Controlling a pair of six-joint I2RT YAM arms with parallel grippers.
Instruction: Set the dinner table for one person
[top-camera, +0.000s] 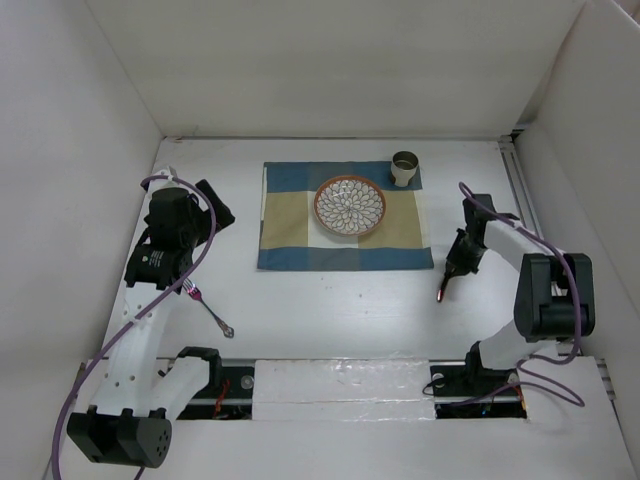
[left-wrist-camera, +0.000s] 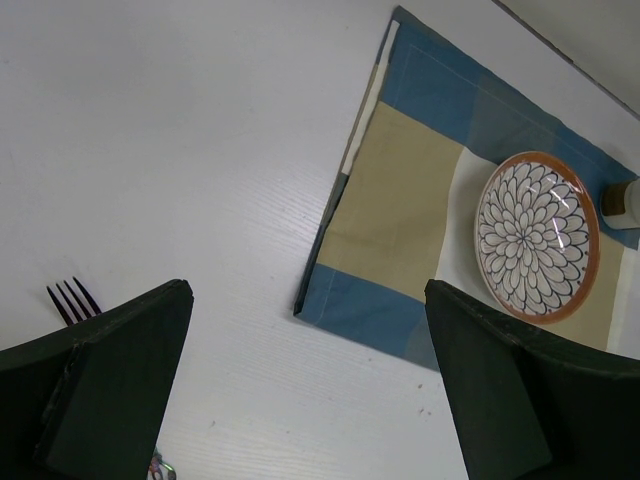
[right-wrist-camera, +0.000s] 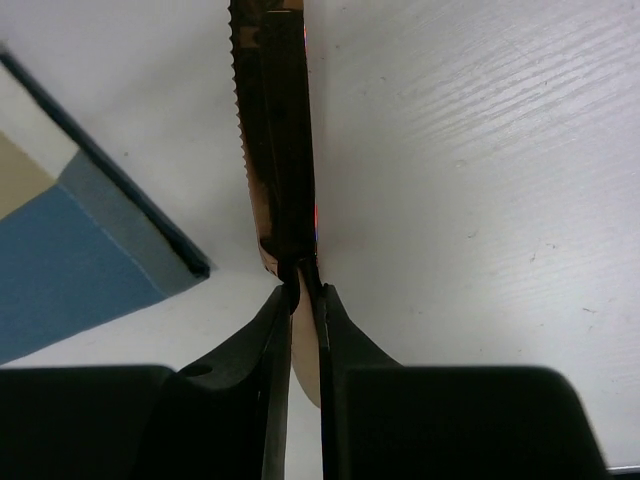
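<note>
The white dinner table carries a blue-and-tan checked mat with a patterned, orange-rimmed plate and a metal cup on it. My right gripper is shut on a copper-coloured serrated knife, held just right of the mat's near right corner, blade pointing away from me. In the right wrist view the knife runs out from between the closed gripper. My left gripper is open and empty left of the mat, as the left wrist view confirms. A fork lies on the table near the left arm.
White wall panels stand on three sides of the table. The fork's tines show beside my left finger. The mat's near left corner and the plate lie ahead of the left gripper. A rail runs along the right edge.
</note>
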